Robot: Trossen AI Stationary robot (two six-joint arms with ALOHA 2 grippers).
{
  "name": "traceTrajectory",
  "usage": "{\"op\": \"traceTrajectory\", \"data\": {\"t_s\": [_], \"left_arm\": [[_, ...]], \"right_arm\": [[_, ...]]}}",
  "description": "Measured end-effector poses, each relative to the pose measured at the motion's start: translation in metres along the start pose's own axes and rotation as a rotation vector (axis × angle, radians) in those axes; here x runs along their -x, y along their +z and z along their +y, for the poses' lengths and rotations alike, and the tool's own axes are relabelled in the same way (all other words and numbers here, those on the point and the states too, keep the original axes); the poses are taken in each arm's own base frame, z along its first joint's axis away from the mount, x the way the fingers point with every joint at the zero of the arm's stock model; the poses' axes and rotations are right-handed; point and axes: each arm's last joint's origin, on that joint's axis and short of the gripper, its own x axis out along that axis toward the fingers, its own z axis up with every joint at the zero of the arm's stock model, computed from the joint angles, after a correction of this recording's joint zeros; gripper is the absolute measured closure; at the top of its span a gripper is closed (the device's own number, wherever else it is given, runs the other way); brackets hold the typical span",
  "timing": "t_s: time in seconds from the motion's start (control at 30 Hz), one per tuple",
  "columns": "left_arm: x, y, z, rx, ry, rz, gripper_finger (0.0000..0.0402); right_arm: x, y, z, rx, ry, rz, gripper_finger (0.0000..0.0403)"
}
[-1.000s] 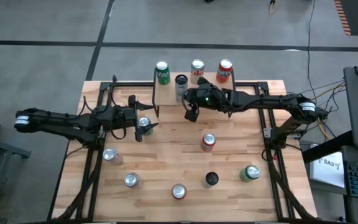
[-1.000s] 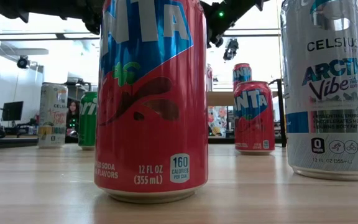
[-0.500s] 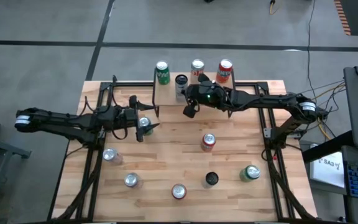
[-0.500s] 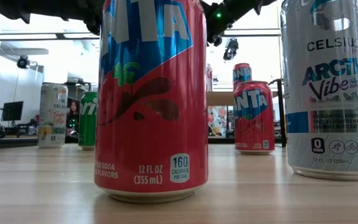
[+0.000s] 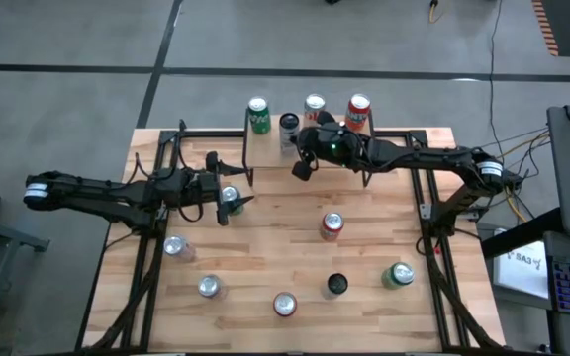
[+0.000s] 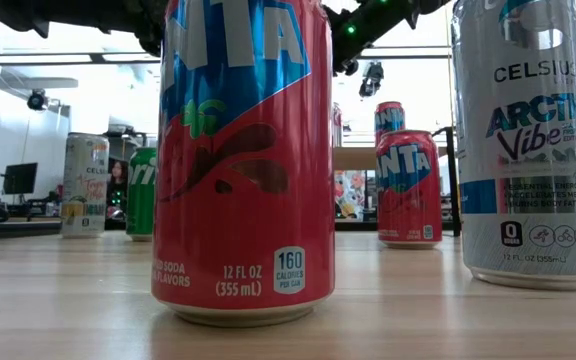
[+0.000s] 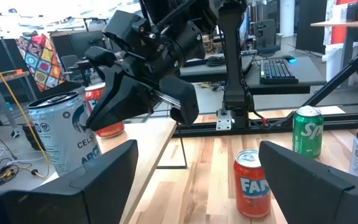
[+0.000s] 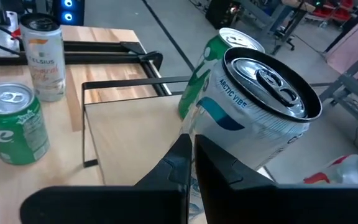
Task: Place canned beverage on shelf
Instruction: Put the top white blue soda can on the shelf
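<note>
The shelf (image 5: 265, 148) stands at the table's far middle. Several cans stand upright on it: a green one (image 5: 257, 114), a white one (image 5: 314, 107), a red one (image 5: 357, 112) and a silver Arctic Vibe can (image 8: 253, 106). My right gripper (image 8: 189, 146) is shut and hangs over the shelf, its fingertips close beside the silver can (image 5: 288, 124). My left gripper (image 7: 194, 180) is open, raised over the table's left part with nothing between its fingers. In the high view it hangs over a green can (image 5: 231, 196) standing on the table. My right gripper's shut fingertips (image 8: 182, 146) stand right beside the silver can's side wall (image 8: 207, 127). I cannot tell whether they touch it. The can stands upright on the shelf's top board.
Several more cans stand on the tabletop: a red Fanta (image 5: 332, 225), a black-topped one (image 5: 336, 285), a green one (image 5: 397, 275), silver ones (image 5: 174, 247) and a red one (image 5: 284, 304) near the front edge. Black frame rails (image 5: 146, 247) run along both sides.
My right gripper has swung a little toward the table's far edge, nearer the silver can on the shelf, and has tipped slightly. It has stayed shut.
</note>
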Motion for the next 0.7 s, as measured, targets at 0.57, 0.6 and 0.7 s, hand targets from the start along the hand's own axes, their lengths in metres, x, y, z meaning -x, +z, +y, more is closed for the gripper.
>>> {"op": "traceTrajectory", "data": {"t_s": [0.57,0.6,0.7], "left_arm": [[0.0000,0.0002,0.0000,0.003,0.000,-0.002,0.0081],[0.0000,0.0004,0.0001,0.004,0.001,-0.004,0.0081],[0.0000,0.0011,0.0002,0.012,0.002,-0.011,0.0081]], "right_arm": [[-0.0024,-0.0006,-0.0092,0.080,-0.026,-0.005,0.0390],[-0.0024,-0.0007,-0.0092,0.088,-0.026,-0.004,0.0390],[-0.0022,-0.0015,-0.0084,0.098,-0.022,0.005,0.0390]]}}
